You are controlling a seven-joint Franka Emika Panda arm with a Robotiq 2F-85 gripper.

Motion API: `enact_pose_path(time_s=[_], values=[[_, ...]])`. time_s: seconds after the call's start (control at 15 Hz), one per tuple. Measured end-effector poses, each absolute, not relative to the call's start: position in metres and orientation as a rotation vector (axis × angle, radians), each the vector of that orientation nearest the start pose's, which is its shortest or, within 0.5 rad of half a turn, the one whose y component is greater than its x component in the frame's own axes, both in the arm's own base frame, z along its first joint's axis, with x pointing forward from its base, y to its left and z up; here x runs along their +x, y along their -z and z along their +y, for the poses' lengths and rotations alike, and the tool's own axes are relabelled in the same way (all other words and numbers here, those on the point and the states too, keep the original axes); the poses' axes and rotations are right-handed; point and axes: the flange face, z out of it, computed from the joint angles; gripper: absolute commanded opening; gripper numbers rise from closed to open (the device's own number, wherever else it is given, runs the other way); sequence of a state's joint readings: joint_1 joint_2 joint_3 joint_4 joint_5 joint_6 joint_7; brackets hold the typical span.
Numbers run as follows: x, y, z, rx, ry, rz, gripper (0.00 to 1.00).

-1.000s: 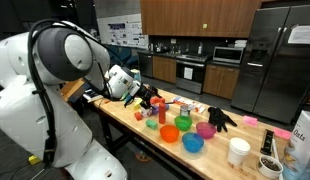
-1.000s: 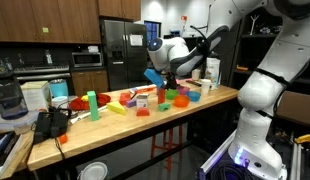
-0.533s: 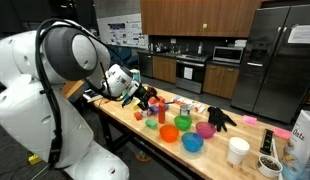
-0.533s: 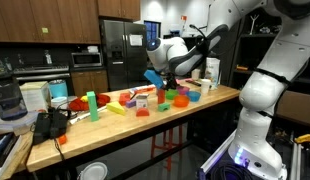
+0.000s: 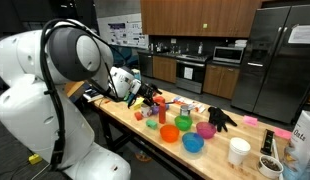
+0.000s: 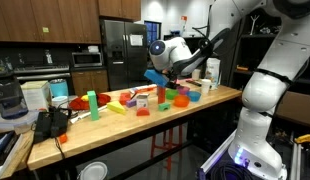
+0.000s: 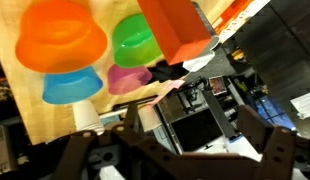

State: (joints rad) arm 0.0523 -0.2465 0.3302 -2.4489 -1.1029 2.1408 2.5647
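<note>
My end effector (image 7: 180, 152) hangs above the tabletop (image 5: 117, 112), jaws wide apart and empty. Just ahead of it stands the orange block (image 7: 175, 30), untouched, with the green bowl (image 7: 135, 40) and orange bowl (image 7: 60, 40) alongside. By my reckoning nothing is gripped yet, and the approach and the grasp are both left to do.

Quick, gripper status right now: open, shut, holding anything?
Gripper: open, fingers wide apart, nothing held between them.

Even light from above brightens the desk (image 6: 110, 124); under the desk it is dim. The wrist view is soft, the orange bowl (image 7: 61, 40) blurred and glary.
</note>
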Motion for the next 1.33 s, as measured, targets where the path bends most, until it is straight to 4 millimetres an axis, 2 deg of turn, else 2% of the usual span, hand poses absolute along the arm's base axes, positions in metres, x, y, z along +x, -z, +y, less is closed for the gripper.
enact_pose_path(time_s=[0.13, 0.33, 0.73, 1.07, 1.33], values=[[0.441, -0.405, 0.134, -2.249, 1.557, 1.914, 1.0], [0.444, -0.403, 0.128, -2.431, 1.516, 1.816, 1.0], [0.44, -0.398, 0.126, -2.723, 1.247, 1.755, 1.0], [0.435, -0.395, 0.125, -2.799, 1.109, 1.789, 1.0], [0.434, -0.394, 0.126, -2.803, 1.094, 1.798, 1.0]])
